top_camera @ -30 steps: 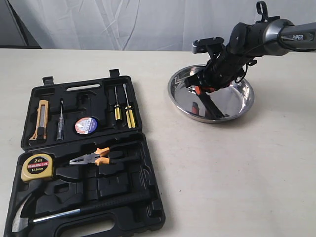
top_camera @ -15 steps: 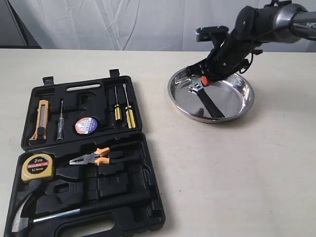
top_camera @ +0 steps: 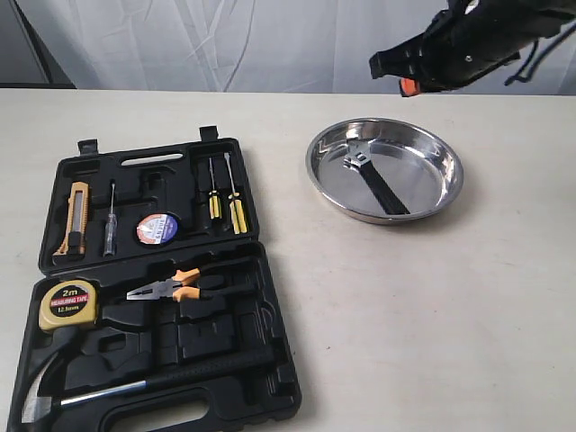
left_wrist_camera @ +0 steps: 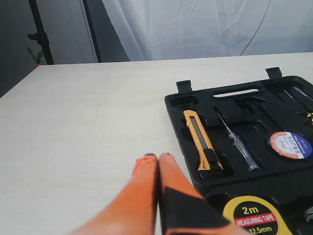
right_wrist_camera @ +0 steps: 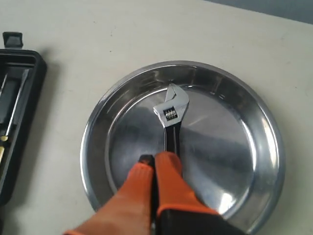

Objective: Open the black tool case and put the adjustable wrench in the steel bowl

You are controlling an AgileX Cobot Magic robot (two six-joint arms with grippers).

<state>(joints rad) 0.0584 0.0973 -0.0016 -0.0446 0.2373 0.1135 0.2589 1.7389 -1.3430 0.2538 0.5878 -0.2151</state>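
Wrench in the bowl, case open, both pincers clenched on nothing.

The adjustable wrench [top_camera: 376, 180] lay flat on the bottom of the steel bowl [top_camera: 311, 164], its silver head toward the far rim and its black handle slanting toward the near right. The right pincer [right_wrist_camera: 154, 159] hung above the bowl, clear of the wrench, its orange fingers pressed together and empty. The left pincer [left_wrist_camera: 157, 157] was likewise clenched and empty, over the bare tabletop [top_camera: 405, 315] just beside the tool case [top_camera: 279, 378]. The case lay open and flat, well apart from the bowl, holding a tape measure [top_camera: 66, 301], pliers [top_camera: 175, 286], a hammer [top_camera: 135, 382], a utility knife [top_camera: 78, 216], screwdrivers [top_camera: 225, 198] and a roll of tape [top_camera: 157, 229].
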